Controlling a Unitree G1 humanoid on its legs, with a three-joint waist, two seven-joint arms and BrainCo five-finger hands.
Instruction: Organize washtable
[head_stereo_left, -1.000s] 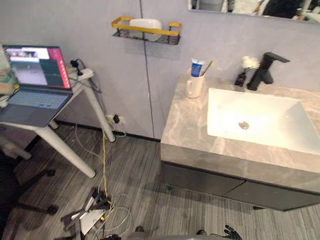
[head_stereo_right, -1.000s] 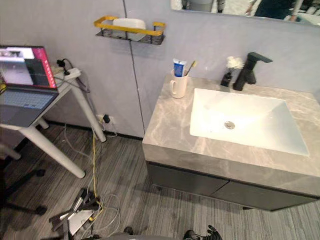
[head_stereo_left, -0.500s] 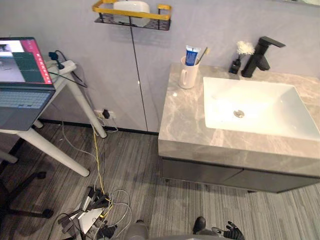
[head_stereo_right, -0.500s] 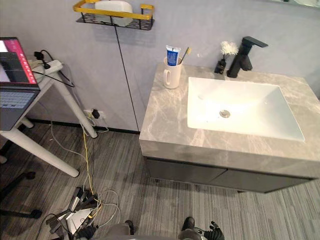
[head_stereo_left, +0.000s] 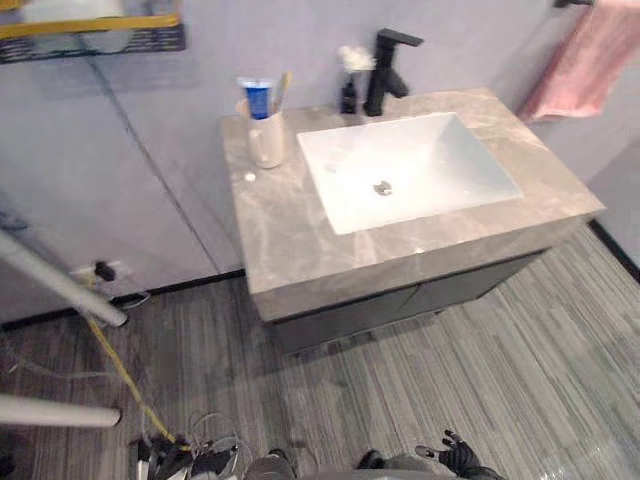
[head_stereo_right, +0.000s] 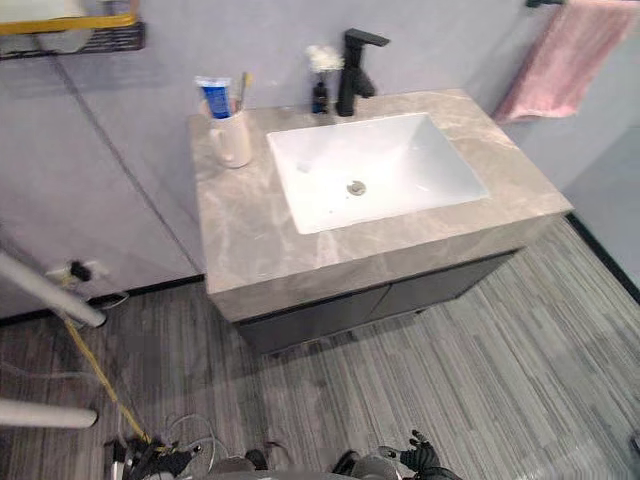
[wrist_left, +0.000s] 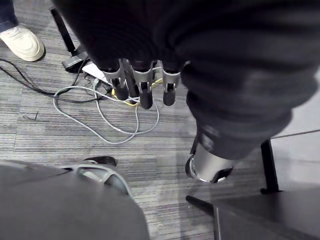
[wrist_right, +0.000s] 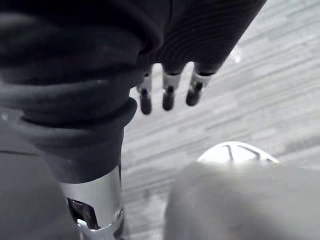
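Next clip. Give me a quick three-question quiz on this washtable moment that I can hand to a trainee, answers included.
1. True or false: the mug stands inside the basin.
2. What hangs on the wall past the right end of the countertop? A, a pink towel; B, a green bag; C, a blue robe.
3. What do the left hand and the right hand hold?

Key: 1 false, it stands on the countertop to the left of the basin. 2 A. 3 nothing; both are open with straight fingers.
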